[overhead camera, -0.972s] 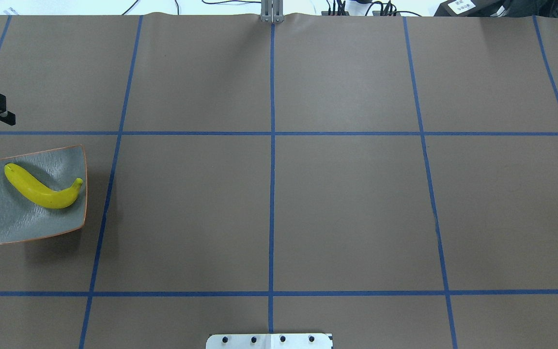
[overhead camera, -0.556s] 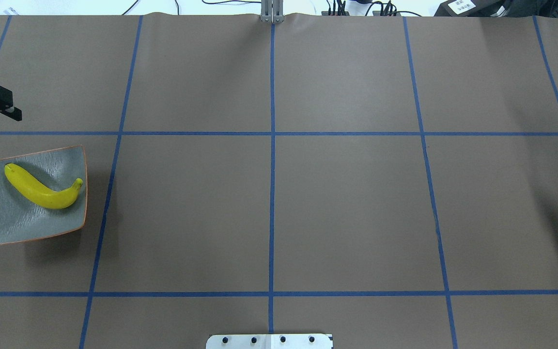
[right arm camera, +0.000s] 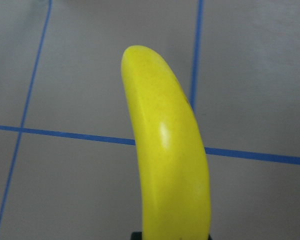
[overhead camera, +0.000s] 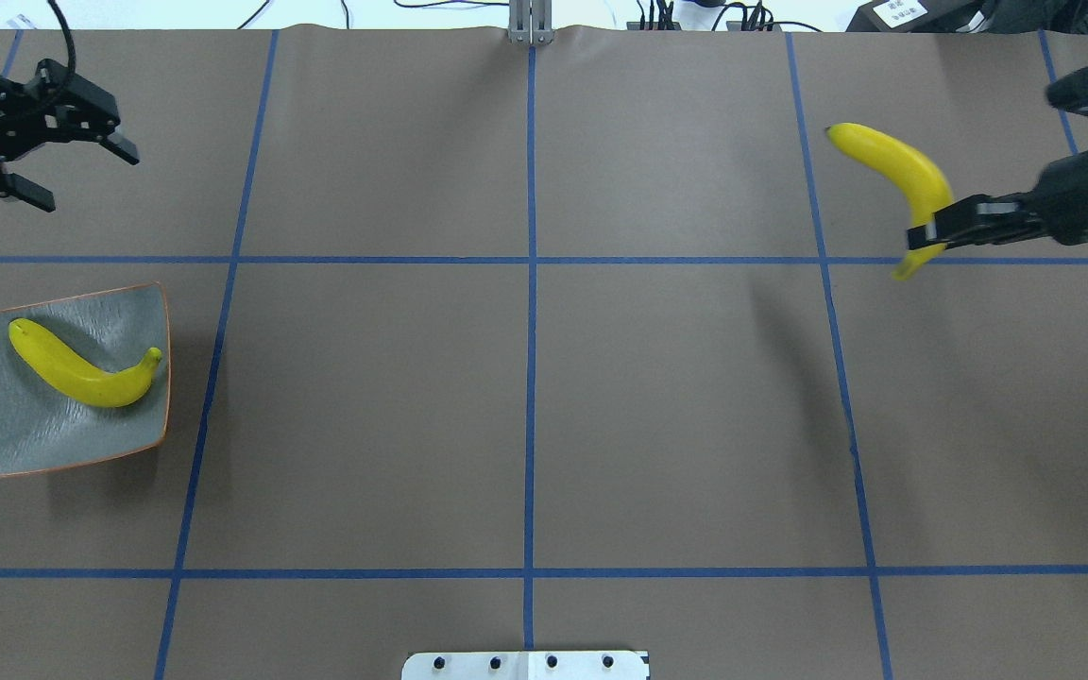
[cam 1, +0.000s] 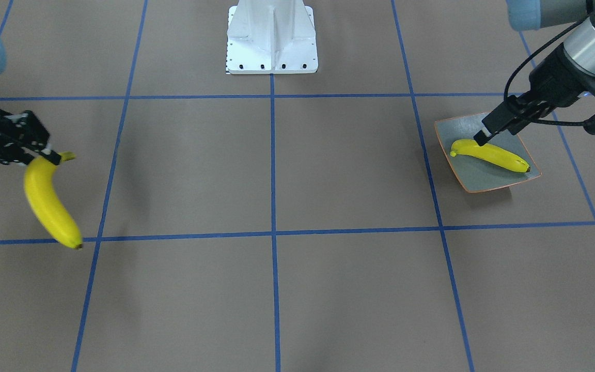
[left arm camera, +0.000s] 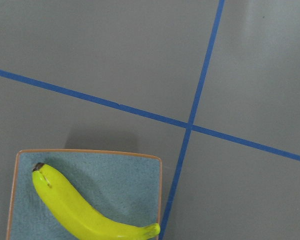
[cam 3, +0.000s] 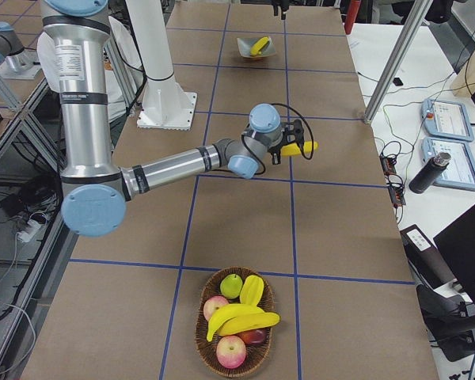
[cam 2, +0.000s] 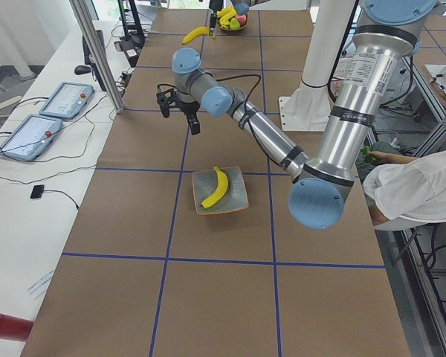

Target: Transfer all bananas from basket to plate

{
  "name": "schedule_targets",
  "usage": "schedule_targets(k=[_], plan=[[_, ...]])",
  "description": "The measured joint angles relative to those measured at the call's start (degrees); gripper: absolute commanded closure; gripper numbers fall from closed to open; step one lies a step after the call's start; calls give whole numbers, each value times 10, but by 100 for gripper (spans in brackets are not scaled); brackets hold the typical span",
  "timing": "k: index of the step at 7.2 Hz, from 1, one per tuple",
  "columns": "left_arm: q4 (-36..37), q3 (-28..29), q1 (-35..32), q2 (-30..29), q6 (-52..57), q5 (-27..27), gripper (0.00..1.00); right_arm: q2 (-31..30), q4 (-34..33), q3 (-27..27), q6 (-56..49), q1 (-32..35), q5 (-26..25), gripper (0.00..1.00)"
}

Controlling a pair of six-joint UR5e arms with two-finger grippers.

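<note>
First banana is lying on the plate, nearest us. Farther back, the right gripper has just swung into the overhead shot clamped on a second banana, so delivery number two looks underway. The left gripper, fingers spread and empty, has backed off beyond the plate.

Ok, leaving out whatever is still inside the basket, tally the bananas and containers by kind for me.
Plate: 1, the plate
Basket: 1, the basket
Bananas: 2, the resting banana on the plate and the carried banana in the right gripper
Total: 4
</note>
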Motion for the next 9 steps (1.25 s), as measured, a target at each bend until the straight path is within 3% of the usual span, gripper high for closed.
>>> schedule_targets(k=[2, 3, 4, 6, 9], plan=[[-4, 32, 60, -78, -85, -2, 0, 108, -71, 4, 85, -63, -45, 100], [-7, 54, 89, -124, -128, 0, 0, 128, -88, 7, 109, -74, -57, 100], [-26, 84, 112, -167, -171, 1, 0, 135, -95, 14, 134, -88, -78, 100], [-142, 190, 136, -247, -271, 8, 0, 134, -98, 40, 175, -115, -113, 100], [-232, 294, 178, -339, -326, 75, 0, 130, -99, 57, 213, -128, -128, 100]])
